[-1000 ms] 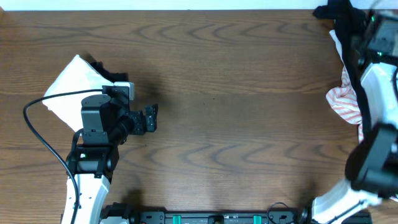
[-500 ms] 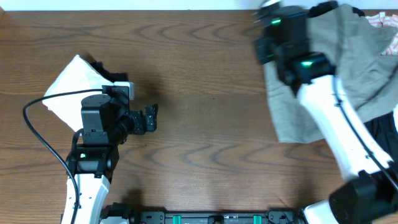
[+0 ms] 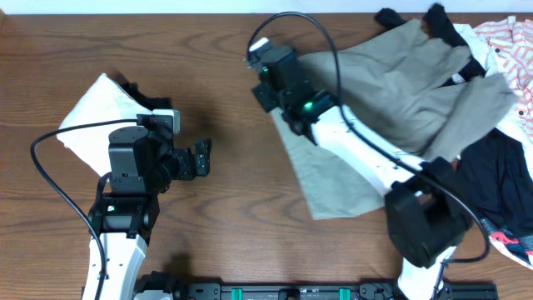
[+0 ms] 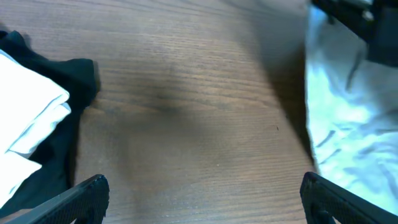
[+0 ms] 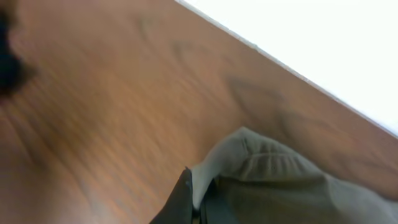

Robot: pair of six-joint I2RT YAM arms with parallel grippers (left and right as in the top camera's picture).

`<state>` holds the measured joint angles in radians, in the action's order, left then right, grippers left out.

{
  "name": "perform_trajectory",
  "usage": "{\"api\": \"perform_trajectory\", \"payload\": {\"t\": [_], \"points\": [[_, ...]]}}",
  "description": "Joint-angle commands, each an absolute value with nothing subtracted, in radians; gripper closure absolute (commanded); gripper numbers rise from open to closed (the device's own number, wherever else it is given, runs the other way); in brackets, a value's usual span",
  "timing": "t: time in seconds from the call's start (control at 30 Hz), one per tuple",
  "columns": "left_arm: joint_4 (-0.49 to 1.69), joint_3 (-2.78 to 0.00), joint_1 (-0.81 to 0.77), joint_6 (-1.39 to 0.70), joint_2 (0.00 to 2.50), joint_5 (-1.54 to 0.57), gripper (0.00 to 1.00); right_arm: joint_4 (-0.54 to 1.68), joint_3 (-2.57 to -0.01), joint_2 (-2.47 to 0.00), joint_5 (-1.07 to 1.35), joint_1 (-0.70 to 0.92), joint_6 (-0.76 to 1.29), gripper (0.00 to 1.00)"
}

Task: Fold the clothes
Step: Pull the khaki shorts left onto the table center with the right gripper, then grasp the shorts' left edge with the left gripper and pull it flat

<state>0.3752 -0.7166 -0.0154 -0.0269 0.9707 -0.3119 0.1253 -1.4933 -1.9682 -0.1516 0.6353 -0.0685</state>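
The sage grey-green shorts [image 3: 391, 100] lie stretched across the table's right half, both legs trailing toward the right. My right gripper [image 3: 271, 71] is shut on the shorts' waistband corner [image 5: 249, 162] at the far middle of the table. My left gripper [image 3: 202, 158] is open and empty, over bare wood at the left; its two fingertips [image 4: 199, 199] stand wide apart. The shorts' edge shows pale at the right of the left wrist view [image 4: 348, 124].
A white folded bundle [image 3: 100, 112] on black cloth lies behind the left arm, also in the left wrist view [image 4: 31, 118]. Black [image 3: 500, 179] and pink-and-white striped garments [image 3: 512, 50] lie piled at the right edge. Wooden table [image 3: 225, 225].
My right arm has dragged the shorts from the right-edge pile leftward across the table to the far middle. The left arm has not moved.
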Motion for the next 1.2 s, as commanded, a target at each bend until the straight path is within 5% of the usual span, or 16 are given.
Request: {"api": "perform_trajectory", "payload": {"t": [0.0,0.07,0.17,0.23,0.27,0.7,1.17], "points": [[0.373,-0.739,-0.019,-0.036,0.973,-0.321,0.02,-0.017,-1.504,-1.988,-0.225,0.657,0.059,0.99],[0.373,-0.739,-0.019,-0.036,0.973,-0.321,0.02,-0.113,-1.504,-2.003,-0.284,0.654,0.128,0.96],[0.373,-0.739,-0.019,-0.036,0.973,-0.321,0.02,-0.189,-1.505,-2.010,-0.355,0.635,0.190,0.51],[0.373,-0.739,-0.019,-0.036,0.973,-0.321,0.02,-0.179,-1.508,-2.006,-0.364,0.615,0.176,0.11],[0.373,-0.739,-0.019,-0.036,0.973,-0.321,0.02,-0.161,-1.510,-2.001,-0.364,0.605,0.159,0.01],[0.411,-0.739,-0.099,-0.250,1.001,-0.472,0.02,0.551,-1.510,-1.713,-0.407,0.340,0.083,0.01],[0.418,-0.739,-0.490,-0.821,1.377,-0.472,0.02,0.762,-1.510,-1.698,-0.209,0.056,0.145,0.01]]}}
